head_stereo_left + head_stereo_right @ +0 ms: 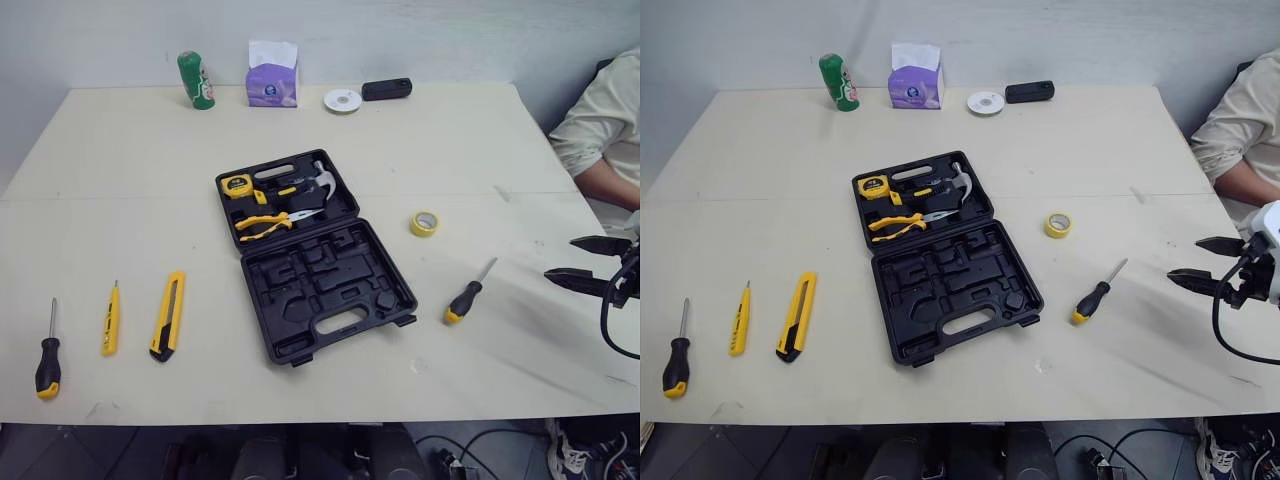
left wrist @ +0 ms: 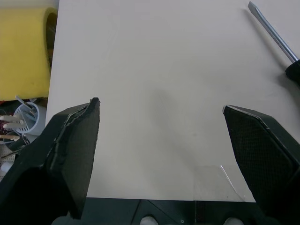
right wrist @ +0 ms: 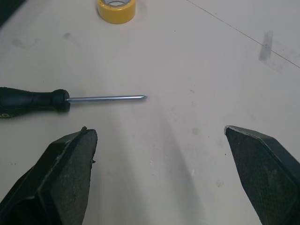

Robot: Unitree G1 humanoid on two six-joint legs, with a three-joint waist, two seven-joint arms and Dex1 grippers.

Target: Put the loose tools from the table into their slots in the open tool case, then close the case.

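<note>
Right wrist view shows tape roll [image 3: 116, 9] beyond the screwdriver [image 3: 61, 100].

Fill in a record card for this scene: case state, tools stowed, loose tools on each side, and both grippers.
Case: tool case open, mid-table
Stowed: tape measure, pliers, hammer
Loose, robot's left: left screwdriver, thin yellow screwdriver, utility knife
Loose, robot's right: right screwdriver, tape roll
Left gripper: open, empty, above the table
Right gripper: open, empty, apart from right screwdriver
</note>
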